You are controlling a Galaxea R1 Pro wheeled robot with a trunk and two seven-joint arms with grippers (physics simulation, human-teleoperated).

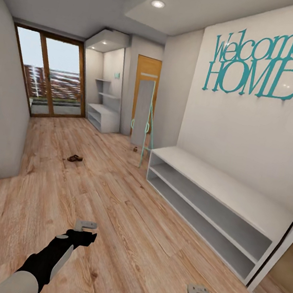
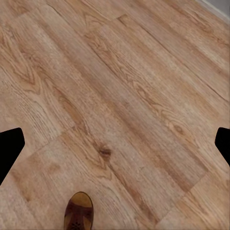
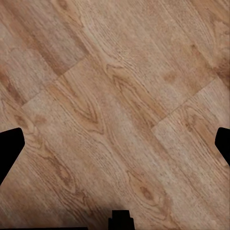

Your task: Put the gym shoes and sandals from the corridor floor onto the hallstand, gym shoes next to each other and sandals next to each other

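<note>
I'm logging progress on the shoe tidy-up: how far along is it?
Nothing looks done yet. One sandal lies mid-corridor on the floor, another near the left gripper. Both the left and right gripper are open and empty. The hallstand stands at the far end; all the placing remains.

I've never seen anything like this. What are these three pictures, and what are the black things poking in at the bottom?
It is a simulated two-armed robot in a corridor. The big picture is from its head camera: the left gripper and right gripper hang over the wood floor, both open and empty. The other two pictures come from cameras on each wrist, looking down at the planks. A brown sandal lies on the floor below the left gripper; another lies farther off. The white bench stands under the "Welcome HOME" lettering; a grey hallstand stands in front of the wooden door.
</note>
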